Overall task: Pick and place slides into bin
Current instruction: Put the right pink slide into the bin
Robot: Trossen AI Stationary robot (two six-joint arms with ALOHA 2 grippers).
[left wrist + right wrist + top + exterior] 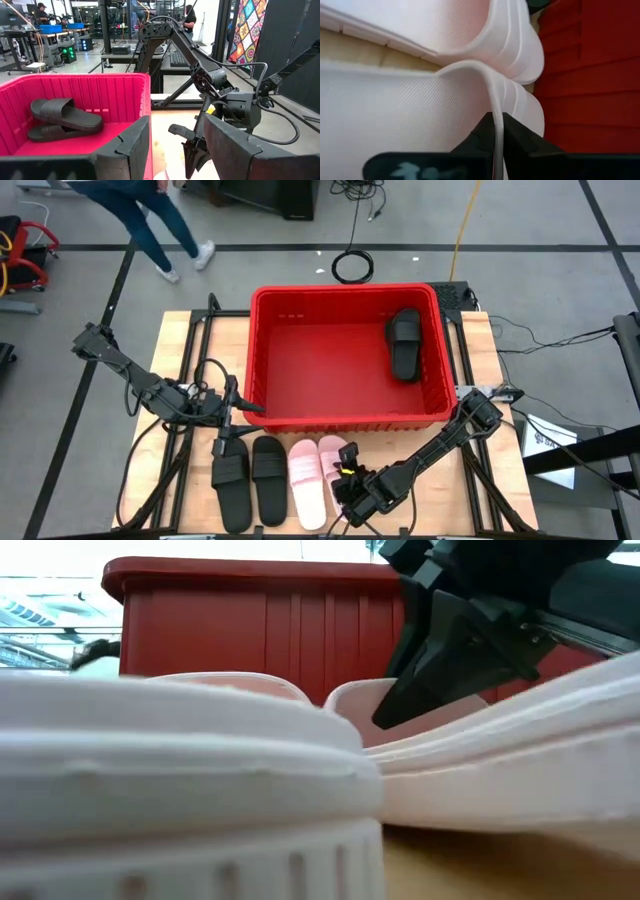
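Right hand (348,470) pinches the right pink slide's (335,452) strap for lifting into the red bin (345,418); left hand (232,402) waits wide.

Landmark: wooden table top (175,360), light plywood on a dark metal frame (196,345). Beyond its far edge, a coiled black cable (352,267) lies on the grey floor. A yellow cable (462,225) runs away from the table's far right corner. A person (150,215) in blue trousers and white shoes walks beyond the far left corner. A patterned hanging (246,27) shows in the room beyond the table
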